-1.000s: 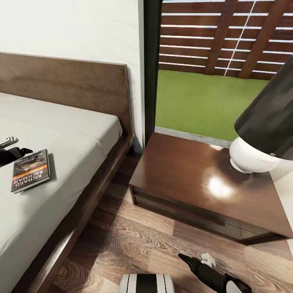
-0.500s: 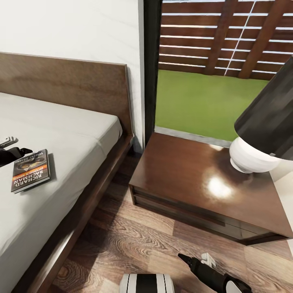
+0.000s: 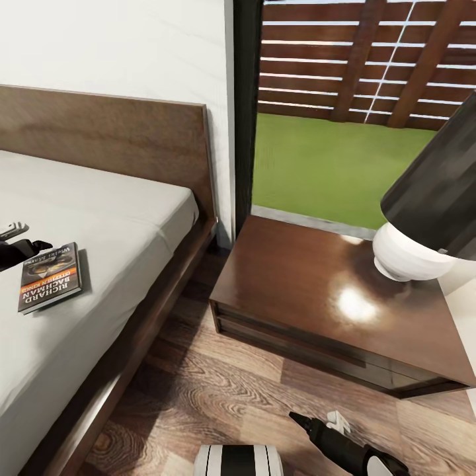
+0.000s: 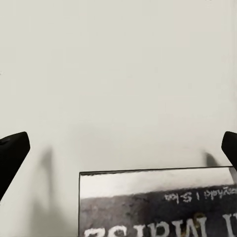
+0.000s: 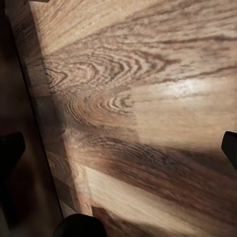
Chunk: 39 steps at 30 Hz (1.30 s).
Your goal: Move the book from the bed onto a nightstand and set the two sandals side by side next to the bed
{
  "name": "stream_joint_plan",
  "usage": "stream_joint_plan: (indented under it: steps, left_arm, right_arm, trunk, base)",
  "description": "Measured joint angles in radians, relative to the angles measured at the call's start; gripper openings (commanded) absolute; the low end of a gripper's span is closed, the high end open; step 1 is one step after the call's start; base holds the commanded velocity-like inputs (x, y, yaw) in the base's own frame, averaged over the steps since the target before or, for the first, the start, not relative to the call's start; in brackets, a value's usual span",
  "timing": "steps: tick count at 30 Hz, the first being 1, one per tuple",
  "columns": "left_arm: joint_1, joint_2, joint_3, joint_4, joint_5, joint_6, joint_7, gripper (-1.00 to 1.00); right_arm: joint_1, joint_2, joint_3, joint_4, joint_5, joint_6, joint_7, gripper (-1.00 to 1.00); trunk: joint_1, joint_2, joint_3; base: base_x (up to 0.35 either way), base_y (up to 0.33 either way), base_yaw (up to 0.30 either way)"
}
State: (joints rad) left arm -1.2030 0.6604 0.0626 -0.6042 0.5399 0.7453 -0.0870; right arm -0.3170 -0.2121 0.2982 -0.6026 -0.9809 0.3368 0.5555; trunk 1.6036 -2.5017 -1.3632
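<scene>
The book (image 3: 49,277), a dark paperback with an orange band, lies flat on the bed's grey mattress (image 3: 112,218) near its side edge. My left gripper (image 3: 20,239) hovers just beyond the book's far end, open and holding nothing. In the left wrist view the book's top edge (image 4: 158,202) sits below and between the widely spread fingertips (image 4: 11,148). The nightstand (image 3: 311,291) stands right of the bed, its top bare at the near side. My right gripper (image 3: 317,420) hangs low over the floor, open and empty. The sandals are out of view.
A lamp with a white base (image 3: 406,254) and a dark shade stands on the nightstand's right rear. The dark wooden headboard (image 3: 112,139) and a tall window (image 3: 344,152) are behind. Wood-plank floor (image 3: 218,390) runs between bed and nightstand.
</scene>
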Motion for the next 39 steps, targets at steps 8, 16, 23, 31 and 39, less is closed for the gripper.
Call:
stream_joint_plan:
  steps: [8, 16, 23, 31, 39]
  left_arm:
    - [0.000, 0.001, 0.000, 0.000, 0.002, 0.003, -0.001, 1.00]
    - [0.000, 0.001, 0.001, -0.001, 0.004, 0.004, -0.002, 1.00]
    - [0.000, 0.001, 0.001, -0.001, 0.004, 0.004, -0.002, 1.00]
    - [0.000, 0.001, 0.002, -0.001, 0.004, 0.004, -0.003, 1.00]
    - [0.000, 0.001, 0.001, -0.001, 0.005, 0.004, -0.002, 1.00]
  right_arm:
    - [0.000, 0.000, 0.000, 0.000, 0.000, 0.000, 0.000, 1.00]
    - [0.000, 0.000, 0.000, 0.000, 0.000, 0.000, 0.000, 1.00]
    - [0.000, 0.000, 0.001, 0.000, 0.001, 0.000, 0.000, 1.00]
    - [0.000, 0.000, 0.001, 0.000, 0.001, 0.000, 0.000, 1.00]
    - [0.000, 0.000, 0.001, 0.000, 0.001, 0.000, 0.000, 1.00]
  trunk:
    - [0.000, 0.000, 0.000]
    - [0.000, 0.000, 0.000]
    - [0.000, 0.000, 0.000]
    - [0.000, 0.000, 0.000]
    - [0.000, 0.000, 0.000]
  base:
    - [0.000, 0.000, 0.000]
    - [0.000, 0.000, 0.000]
    - [0.000, 0.000, 0.000]
    - [0.000, 0.000, 0.000]
    - [0.000, 0.000, 0.000]
